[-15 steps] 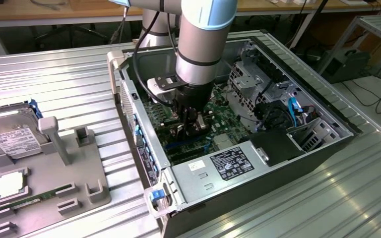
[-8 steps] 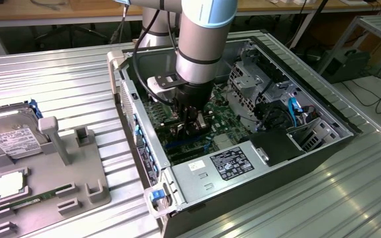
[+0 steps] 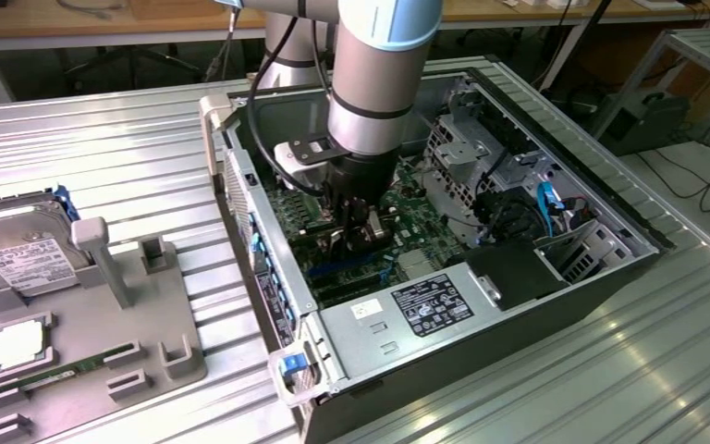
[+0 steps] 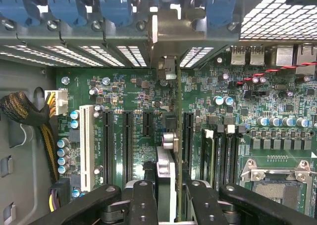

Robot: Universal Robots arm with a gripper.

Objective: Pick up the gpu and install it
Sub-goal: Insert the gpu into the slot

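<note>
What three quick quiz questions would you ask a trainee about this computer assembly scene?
1. True or false: the tool grips the gpu inside the computer case.
2. What lies on the grey fixture at the exterior view's left? A) hard drive B) keyboard C) mug
3. Fill in: the motherboard is coloured ____.
Key: 1 true; 2 A; 3 green.

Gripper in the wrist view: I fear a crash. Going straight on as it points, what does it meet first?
Likely the green motherboard, through the gpu that the gripper clamps; the gap is unclear.
</note>
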